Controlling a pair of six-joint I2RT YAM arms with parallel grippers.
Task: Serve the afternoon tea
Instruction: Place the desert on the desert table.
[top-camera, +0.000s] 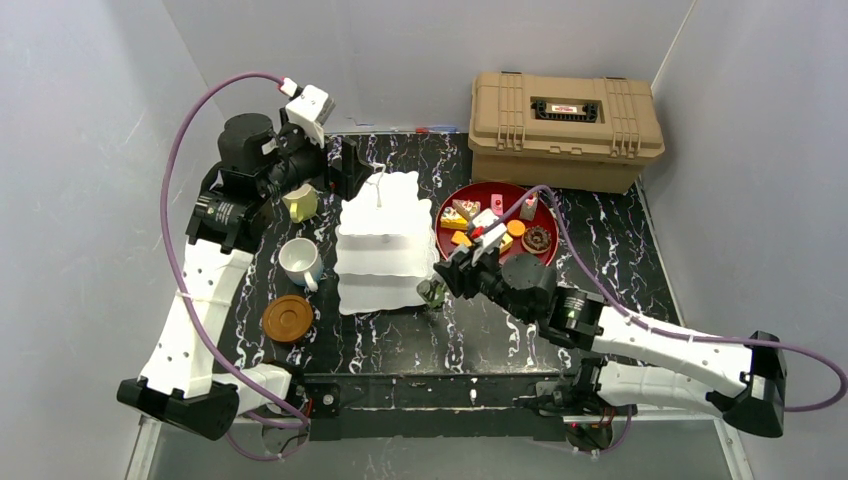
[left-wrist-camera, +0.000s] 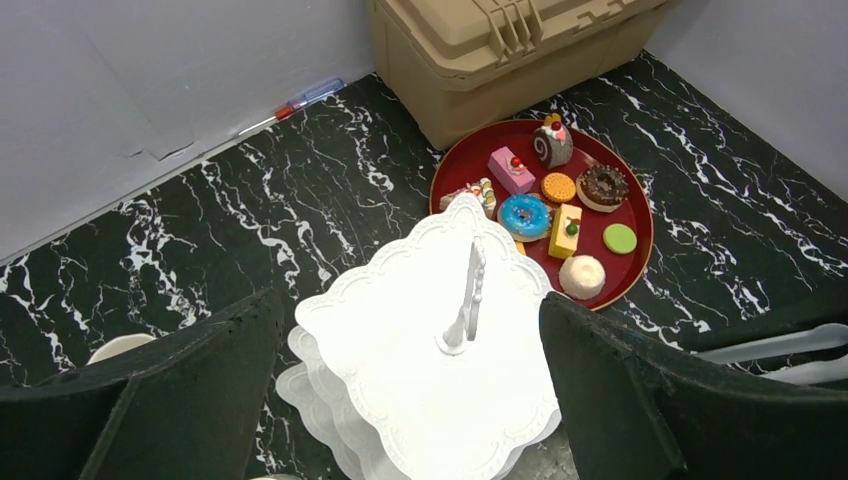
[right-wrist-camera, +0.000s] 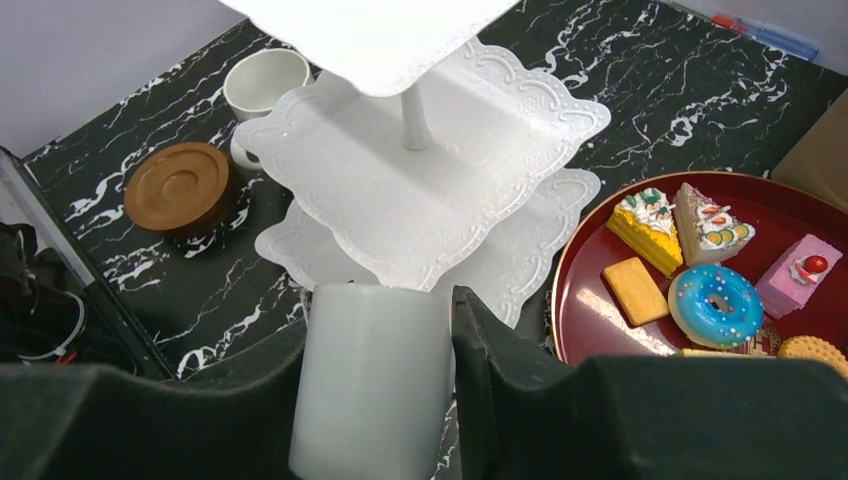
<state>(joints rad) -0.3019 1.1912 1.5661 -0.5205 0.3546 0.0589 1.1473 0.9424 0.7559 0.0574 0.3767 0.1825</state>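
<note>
**A:** Left arm (top-camera: 205, 300) pose?
**B:** It runs up the left edge of the worktop (top-camera: 610, 270) and bends at the elbow. The wrist turns right at the back-left corner of the cake stand (top-camera: 385, 245). Left fingers (left-wrist-camera: 190, 400) are wide apart with nothing in them. In the left wrist view the stand's top tier shows in the gap between them.

**A:** Things on that side?
**B:** The yellow-green mug (top-camera: 300, 202) is just beside the wrist and the white mug (top-camera: 298, 262) is nearer the front. The brown coaster (top-camera: 287, 318) sits in front of that. The stand is mid-worktop, between the mugs and the red tray (top-camera: 505, 192).

**A:** Right arm (top-camera: 660, 345)?
**B:** It lies low from the front right and stretches left, ending at the stand's front-right corner. Right fingers (right-wrist-camera: 505, 375) are clamped on an upright white cylinder (right-wrist-camera: 370, 385). Can't tell what it is.

**A:** View differences?
**B:** In the top view the cylinder is only a small blur, while the right wrist view shows it large. From above, the right wrist and the purple cable (top-camera: 548, 205) cover part of the tray. The left wrist view shows most of the tray with its pastries (left-wrist-camera: 562, 228), including a blue doughnut (left-wrist-camera: 524, 215). Only the top view shows the whole tan case (top-camera: 565, 125) behind the tray.
</note>
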